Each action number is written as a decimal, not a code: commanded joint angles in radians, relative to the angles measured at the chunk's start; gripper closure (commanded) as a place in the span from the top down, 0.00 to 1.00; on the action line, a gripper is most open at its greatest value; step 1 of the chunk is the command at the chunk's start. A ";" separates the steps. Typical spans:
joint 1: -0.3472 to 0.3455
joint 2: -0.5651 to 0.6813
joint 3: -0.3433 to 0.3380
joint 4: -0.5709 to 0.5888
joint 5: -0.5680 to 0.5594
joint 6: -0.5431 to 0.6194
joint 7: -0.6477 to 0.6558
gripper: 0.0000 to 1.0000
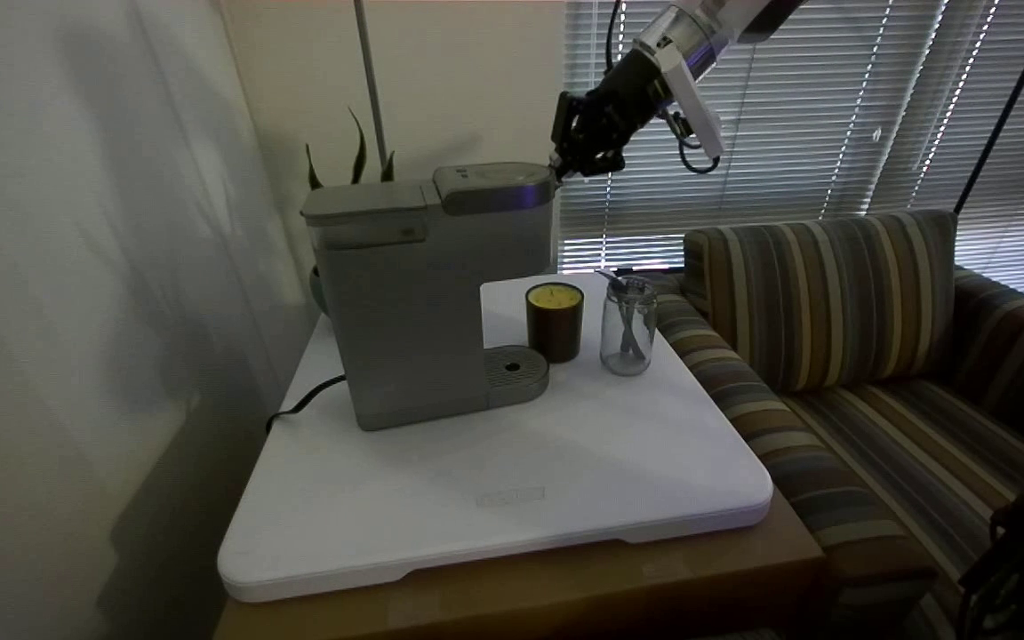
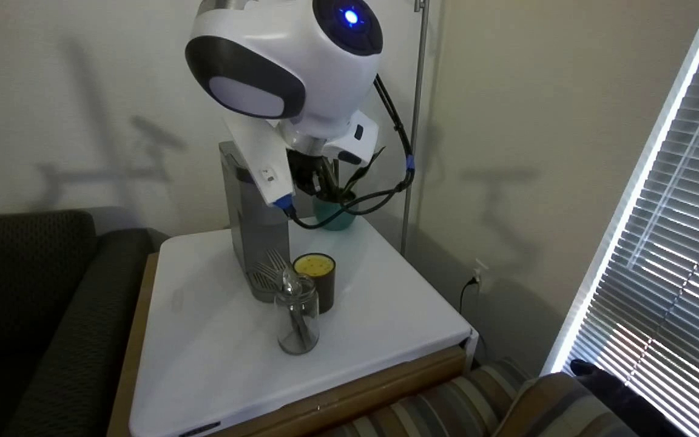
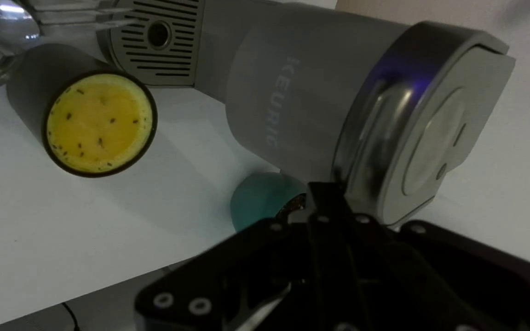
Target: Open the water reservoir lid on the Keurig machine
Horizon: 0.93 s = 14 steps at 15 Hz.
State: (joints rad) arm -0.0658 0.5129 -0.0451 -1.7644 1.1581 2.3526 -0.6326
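The grey Keurig machine (image 1: pixel 414 320) stands on a white table; it also shows in an exterior view (image 2: pixel 258 224) and the wrist view (image 3: pixel 302 96). Its water reservoir lid (image 1: pixel 365 199), a flat grey panel at the rear top, lies flat and closed. The lid is out of sight in the wrist view, behind the machine's head. My gripper (image 1: pixel 558 171) is at the front edge of the head, away from the lid. In the wrist view its fingertips (image 3: pixel 327 195) are together, with nothing seen between them, beside the silver front band. I cannot tell whether they touch it.
A dark candle cup (image 1: pixel 555 324) and a glass jar with cutlery (image 1: pixel 628 329) stand before the machine. A teal plant pot (image 2: pixel 334 212) stands beside it. A black cord (image 1: pixel 308 396) runs off behind. A striped armchair (image 1: pixel 823 302) adjoins the white table (image 1: pixel 476 498); walls stand close behind.
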 commanded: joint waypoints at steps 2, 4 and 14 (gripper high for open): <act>-0.016 -0.030 0.014 -0.009 -0.089 -0.037 0.091 0.00; -0.020 -0.051 0.018 -0.022 -0.123 -0.045 0.122 0.00; -0.041 -0.100 0.039 -0.031 -0.124 -0.080 0.141 0.00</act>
State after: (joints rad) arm -0.0763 0.4492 -0.0310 -1.7674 1.0340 2.3054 -0.4959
